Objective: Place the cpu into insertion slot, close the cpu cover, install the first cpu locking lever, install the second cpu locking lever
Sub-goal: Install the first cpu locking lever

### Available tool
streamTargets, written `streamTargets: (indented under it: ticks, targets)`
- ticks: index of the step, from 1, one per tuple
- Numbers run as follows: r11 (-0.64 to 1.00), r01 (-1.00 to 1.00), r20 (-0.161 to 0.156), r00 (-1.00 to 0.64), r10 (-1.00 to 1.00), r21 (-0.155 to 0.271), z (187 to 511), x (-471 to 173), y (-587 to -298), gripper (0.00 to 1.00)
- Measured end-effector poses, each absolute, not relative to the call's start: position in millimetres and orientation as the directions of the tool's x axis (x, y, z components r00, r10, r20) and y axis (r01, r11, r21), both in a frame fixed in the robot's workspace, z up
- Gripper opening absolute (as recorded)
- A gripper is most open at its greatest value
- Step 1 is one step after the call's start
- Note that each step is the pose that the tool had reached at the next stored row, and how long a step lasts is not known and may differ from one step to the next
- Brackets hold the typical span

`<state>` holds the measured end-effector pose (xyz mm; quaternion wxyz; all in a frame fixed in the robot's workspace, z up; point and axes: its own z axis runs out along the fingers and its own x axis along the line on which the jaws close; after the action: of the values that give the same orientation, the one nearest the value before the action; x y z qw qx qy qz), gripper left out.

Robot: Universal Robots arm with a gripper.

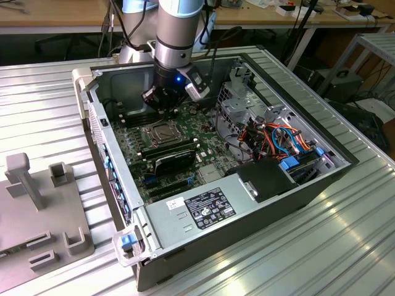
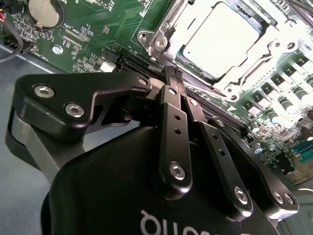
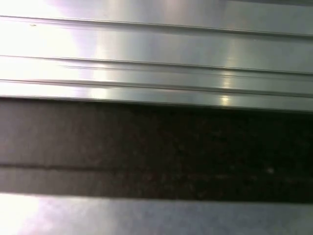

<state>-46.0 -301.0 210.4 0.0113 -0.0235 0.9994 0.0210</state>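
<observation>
While the power supply (image 1: 207, 208) fills the near corner of the open computer case (image 1: 99, 123) in the exterior view, we see the green circuit board (image 1: 133, 151) behind it and, further in, the socket (image 1: 158, 132) with the arm (image 1: 179, 31) standing just beyond. In the second wrist view the gripper (image 2: 174, 73) has its two black fingers (image 2: 171, 112) pressed together, tips meeting with nothing between them, poised just beside the near edge of the socket. The chip (image 2: 220, 41) already lies in the socket, its pale metal top showing through the window of the cover (image 2: 254, 54), which we judge to be folded down flat over it. So the first two steps look done. As for the levers, a thin metal rod runs along the socket edge close to the fingertips, but we cannot tell whether either lever is latched; we judge that work to be in hand or still open. Beyond the case, on the exterior view's far side, a workbench (image 1: 62, 15) stands well apart.
</observation>
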Motion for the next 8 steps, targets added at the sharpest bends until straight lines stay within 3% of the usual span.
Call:
streamTargets:
  ticks: [8]
  targets:
    - [0.998, -0.048, -0.024, -0.999, -0.047, 0.041, 208.3, -44.4, -301.0, 0.11]
